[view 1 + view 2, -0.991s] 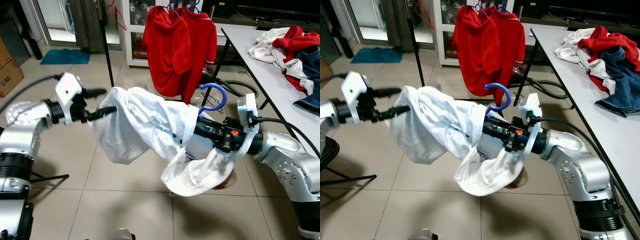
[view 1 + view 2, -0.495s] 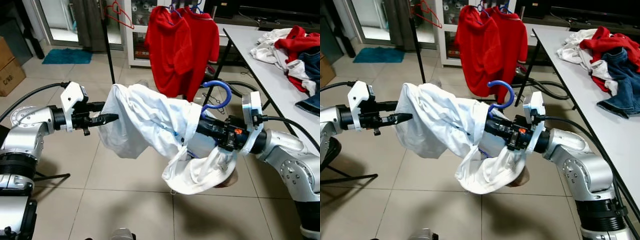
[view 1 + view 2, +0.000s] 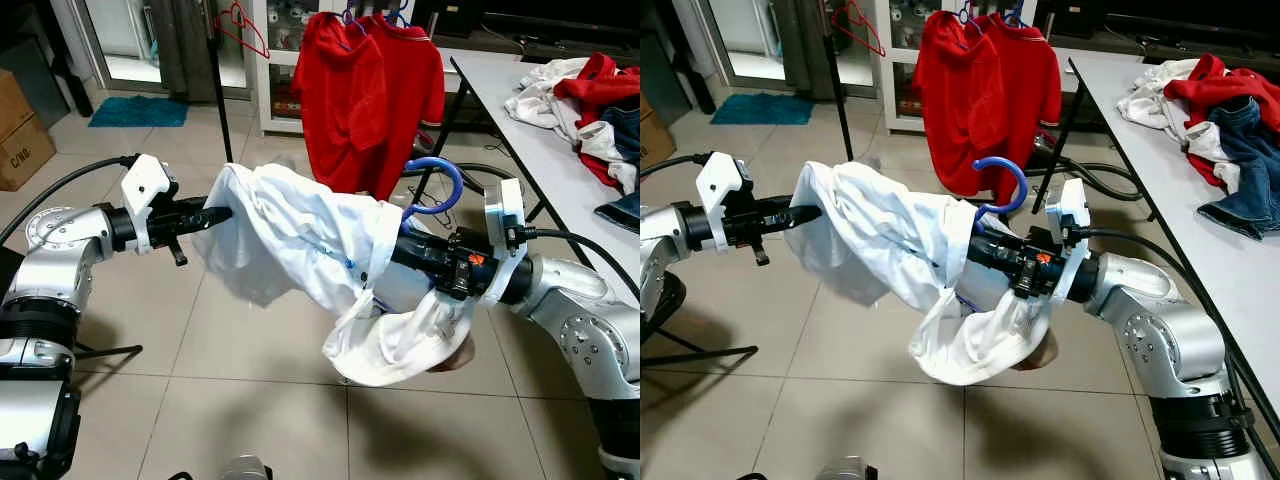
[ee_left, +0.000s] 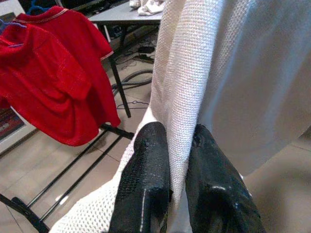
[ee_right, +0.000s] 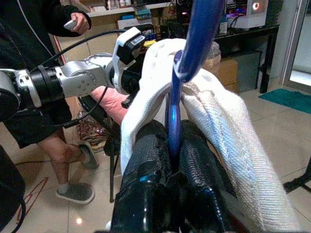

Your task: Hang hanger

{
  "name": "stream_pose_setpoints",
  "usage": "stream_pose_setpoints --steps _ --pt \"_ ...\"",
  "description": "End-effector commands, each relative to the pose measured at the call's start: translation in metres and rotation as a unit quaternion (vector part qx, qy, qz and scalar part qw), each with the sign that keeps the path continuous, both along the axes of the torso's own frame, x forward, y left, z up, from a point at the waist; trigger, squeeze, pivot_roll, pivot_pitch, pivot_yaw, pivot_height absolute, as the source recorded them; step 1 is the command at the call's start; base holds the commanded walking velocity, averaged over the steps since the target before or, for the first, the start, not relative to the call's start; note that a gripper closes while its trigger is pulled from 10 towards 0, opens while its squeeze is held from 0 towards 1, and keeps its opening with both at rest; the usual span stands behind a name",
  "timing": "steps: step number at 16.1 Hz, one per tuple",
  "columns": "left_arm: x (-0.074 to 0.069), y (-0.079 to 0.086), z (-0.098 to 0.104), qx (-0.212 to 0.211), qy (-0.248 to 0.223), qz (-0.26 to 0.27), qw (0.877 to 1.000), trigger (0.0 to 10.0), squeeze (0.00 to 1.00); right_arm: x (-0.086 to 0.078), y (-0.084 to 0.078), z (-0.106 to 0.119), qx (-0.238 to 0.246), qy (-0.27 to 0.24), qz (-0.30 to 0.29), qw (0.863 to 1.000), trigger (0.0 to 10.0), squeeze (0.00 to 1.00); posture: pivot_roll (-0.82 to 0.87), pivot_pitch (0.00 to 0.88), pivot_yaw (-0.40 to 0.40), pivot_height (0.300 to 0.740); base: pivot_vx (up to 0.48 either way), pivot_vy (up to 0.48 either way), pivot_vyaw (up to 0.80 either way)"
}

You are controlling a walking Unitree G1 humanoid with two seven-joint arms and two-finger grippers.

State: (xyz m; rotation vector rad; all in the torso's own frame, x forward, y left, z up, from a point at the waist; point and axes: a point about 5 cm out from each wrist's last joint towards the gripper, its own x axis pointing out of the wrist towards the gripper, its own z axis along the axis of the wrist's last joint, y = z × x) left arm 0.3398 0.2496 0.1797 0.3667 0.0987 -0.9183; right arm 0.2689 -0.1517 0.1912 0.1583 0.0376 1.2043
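A white shirt (image 3: 300, 245) hangs stretched between my two arms above the tiled floor. Its blue hanger (image 3: 435, 185) sticks up at the shirt's right end, hook uppermost. My right gripper (image 5: 167, 160) is shut on the blue hanger (image 5: 187, 63) at its neck, with the shirt's collar draped over the fingers (image 5: 143, 170). My left gripper (image 3: 215, 214) is shut on the white shirt (image 4: 182, 87) at its far left edge, the cloth pinched between both fingertips (image 4: 148, 160). Two red shirts (image 3: 365, 95) hang on a rack behind.
A black rack pole (image 3: 213, 75) holds a bare red hanger (image 3: 248, 28). A grey table (image 3: 530, 120) with piled clothes (image 3: 585, 85) runs along the right. A cardboard box (image 3: 20, 135) sits at far left. A person (image 5: 43, 73) stands behind me, as the right wrist view shows.
My left gripper has closed onto the shirt's left edge again after standing open around it. The hanger and right arm have barely moved.
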Motion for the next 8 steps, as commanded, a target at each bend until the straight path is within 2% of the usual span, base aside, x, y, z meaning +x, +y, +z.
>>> stream_pose_setpoints --steps 1,4,7,8 --pt "0.003 -0.001 0.010 -0.014 -0.022 0.001 1.000 0.0 0.00 0.003 -0.002 0.011 0.015 -0.022 -0.001 1.000 10.0 0.00 0.05 0.000 -0.025 0.740 0.000 0.000 0.00" --pt "0.005 0.001 0.019 -0.043 -0.044 0.013 0.998 0.0 0.00 0.003 -0.002 0.010 0.013 -0.021 -0.004 1.000 10.0 0.00 0.05 0.000 -0.023 0.740 0.000 0.000 0.00" --pt "0.005 0.007 0.035 -0.086 -0.078 0.025 0.993 0.0 0.00 0.006 -0.007 0.003 -0.006 -0.007 -0.035 0.999 10.0 0.00 0.05 0.000 -0.019 0.740 0.000 0.000 0.00" --pt "0.004 0.014 0.048 -0.107 -0.106 0.040 0.988 0.0 0.00 0.008 -0.011 -0.004 -0.026 0.007 -0.057 0.998 10.0 0.00 0.05 0.000 -0.021 0.740 0.000 0.000 0.00"
